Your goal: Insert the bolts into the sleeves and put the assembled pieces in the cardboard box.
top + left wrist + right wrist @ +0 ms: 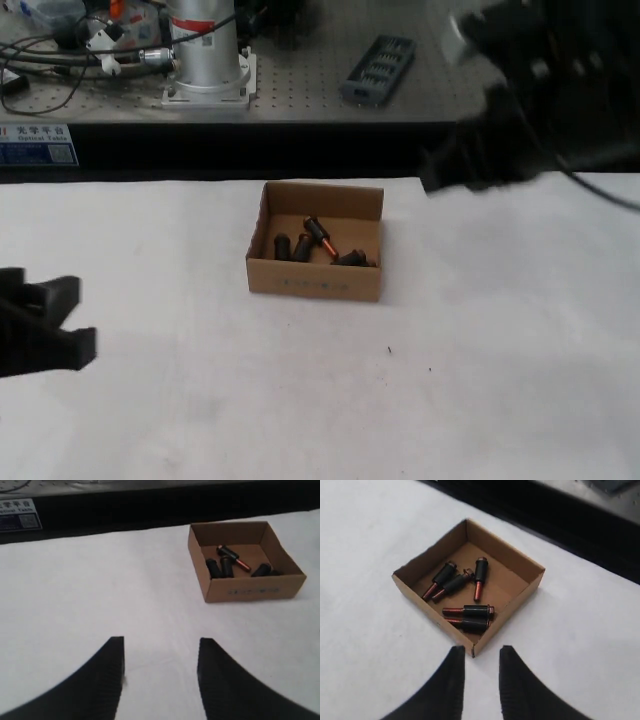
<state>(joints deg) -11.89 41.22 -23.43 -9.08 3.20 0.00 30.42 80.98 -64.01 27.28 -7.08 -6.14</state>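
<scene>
Tabletop [450, 400]: white cloth. No loose bolts or sleeves seen on it.

Box [315, 282]: mid-tabletop, toward the far edge, top open.

Left hand [161, 642]: low by the left edge, fingers parted wide, holding nothing. The box is well apart from it, ahead and to its right.

Right hand [482, 650]: raised over the far right, fingers parted a little, empty. It looks down on the box's near corner. Likely the nearer arm.

Pieces [475, 611]: five, lying flat in the box, long axes mixed. The right wrist view shows all five; in the left wrist view the front wall hides some. Task looks about complete.
</scene>
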